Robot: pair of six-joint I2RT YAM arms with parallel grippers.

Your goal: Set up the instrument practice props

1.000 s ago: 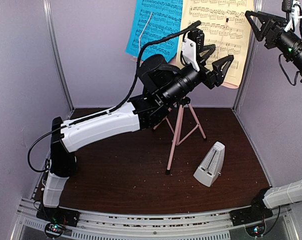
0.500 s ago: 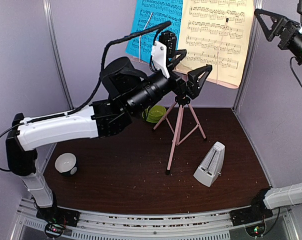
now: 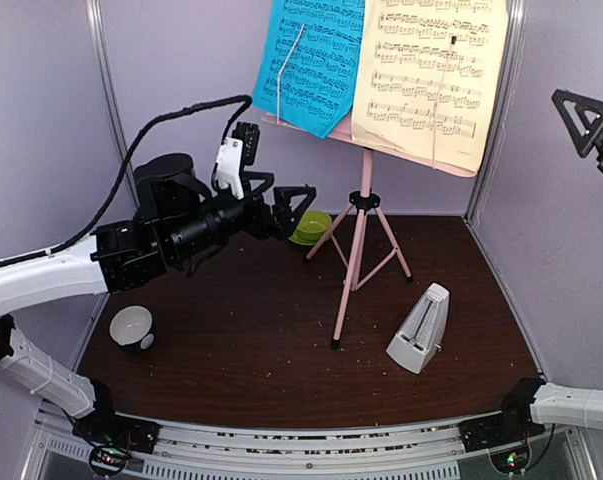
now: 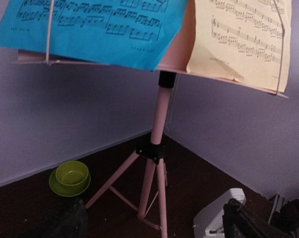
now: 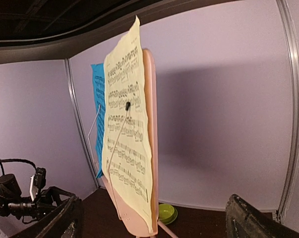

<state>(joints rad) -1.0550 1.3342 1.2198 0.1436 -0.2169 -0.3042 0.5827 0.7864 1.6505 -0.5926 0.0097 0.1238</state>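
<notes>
Both tools empty, fingers spread wide apart. Left tool [image 3: 291, 188] hangs above the table [image 3: 251, 350]. Right tool [image 3: 589, 120] sits high, well apart from everything.

Pink music stand [image 3: 359, 235]: upright on its tripod, ahead of the left tool and off to its right. Long axis is vertical, and the desk is well above that tool's level. Blue page [image 3: 311, 60] and pale-yellow page [image 3: 431, 70] lie side by side on the desk, each under a thin wire holder, faces turned towards the arms. The right tool meets the desk almost edge-on, at about its own height.

Metronome [image 3: 419, 330]: on the table just past the stand's feet on the side away from the left tool, and far below the right tool. It lies on its back, so its long axis is level. Cannot tell whether its cover is on.

Judgement: stand and pages look placed, so any coming move turns on the metronome. The right arm's base is the nearer one, and its reach would be a long drop onto the metronome. The left tool would have to cross the tripod legs.

Green bowl [image 3: 309, 228] is just beyond the left tool. Cup [image 3: 133, 327] is below and behind it.
</notes>
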